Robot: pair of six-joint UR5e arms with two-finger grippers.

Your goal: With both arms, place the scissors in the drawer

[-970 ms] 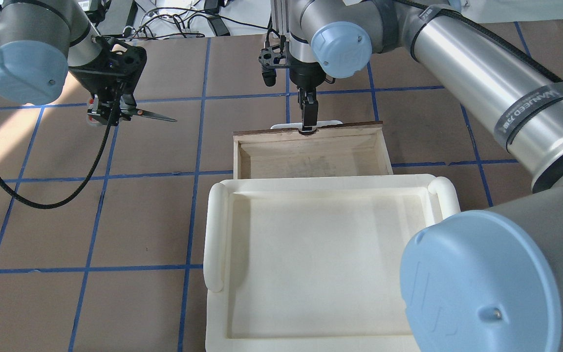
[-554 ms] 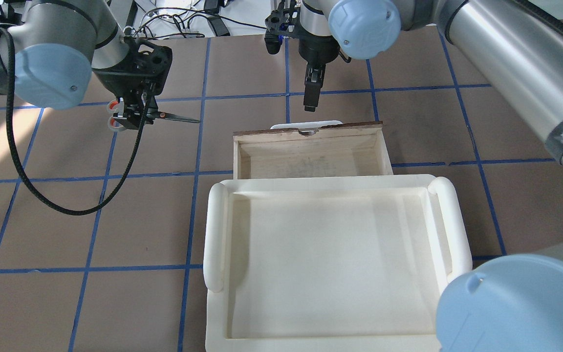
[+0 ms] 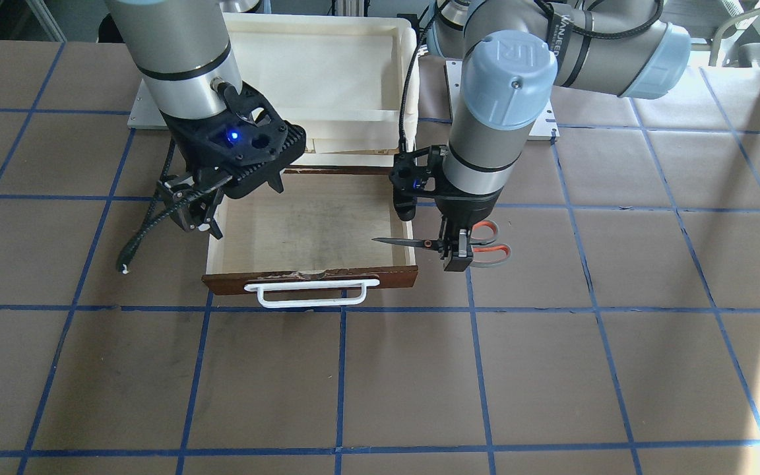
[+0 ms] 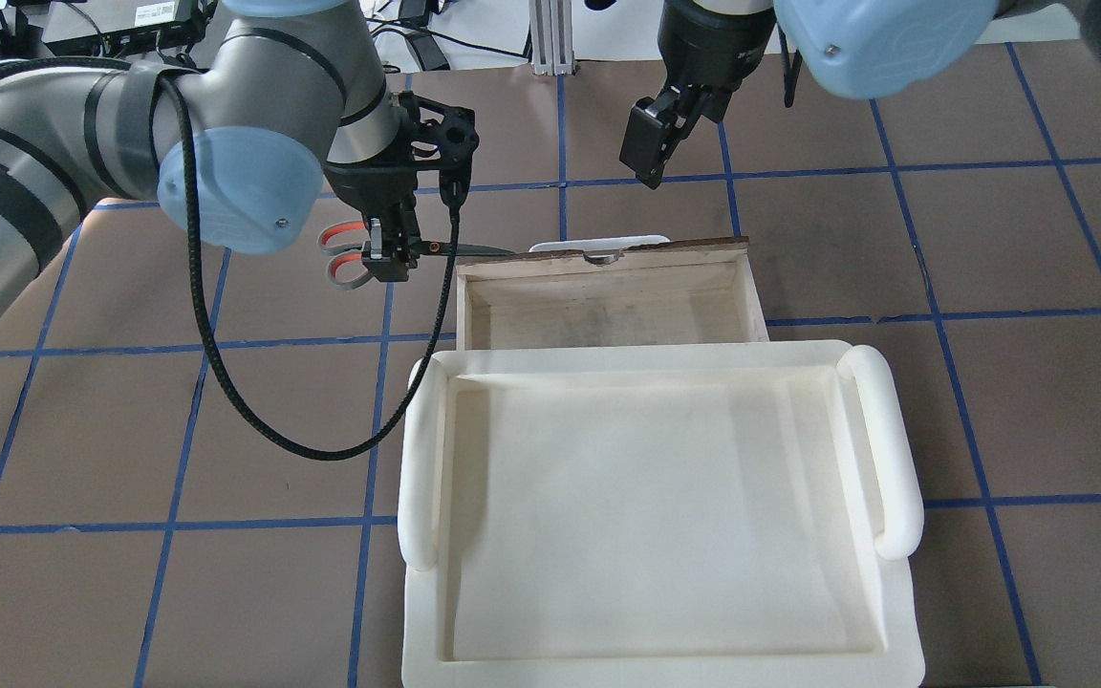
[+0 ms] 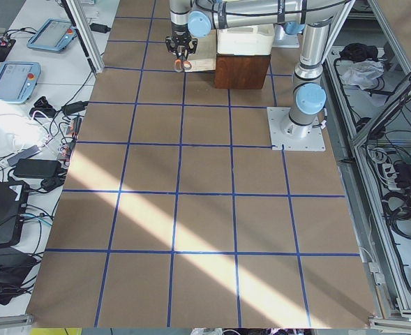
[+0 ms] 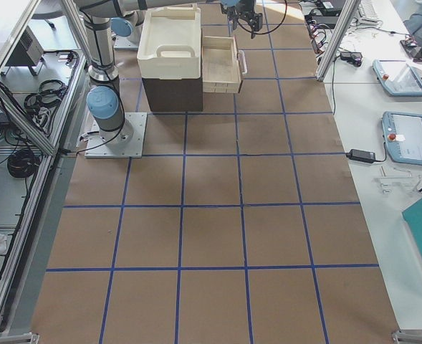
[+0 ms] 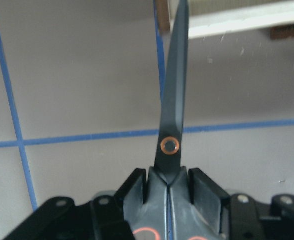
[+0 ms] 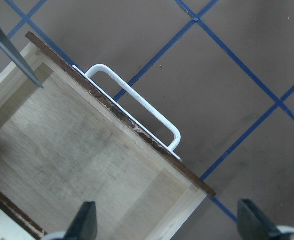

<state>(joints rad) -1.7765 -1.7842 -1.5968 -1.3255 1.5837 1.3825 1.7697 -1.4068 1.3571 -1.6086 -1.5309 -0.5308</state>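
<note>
The brown-papered bench (image 4: pixel 130 430), ruled into squares by blue tape, fills every view. A cream-white tub (image 4: pixel 421 459) takes up the lower centre of the overhead view.

The left arm (image 4: pixel 34 172) enters from that view's upper left and the right arm (image 4: pixel 895 38) from its upper right. In the front-facing view, the pale-blue cap (image 3: pixel 508 59) at upper centre carries an embossed mark that looks like "UR". A black strap (image 3: pixel 568 26) further along the same arm has white lettering beginning "WANN"; the rest is unclear.

The drawer (image 4: pixel 756 306) stands open at centre, just above the tub. Its pale wood floor is bare, and the white bar handle (image 3: pixel 314 295) is on the dark front.

The scissors (image 4: pixel 445 248) hang level at the drawer's left front corner. The closed blades point right, with their tip over that corner. The orange-lined loops (image 4: pixel 345 253) are outside the drawer, over the bench.

The left fingers (image 7: pixel 202 189) are clamped narrow on the scissors just behind the pivot. The right fingers (image 8: pixel 84 222) are spread wide with nothing between them, above and to the right of the handle.

A second ago the right fingers sat on the handle. They have since lifted clear towards the upper centre. The left arm has carried the scissors rightward from the upper left, up to the drawer's edge.
</note>
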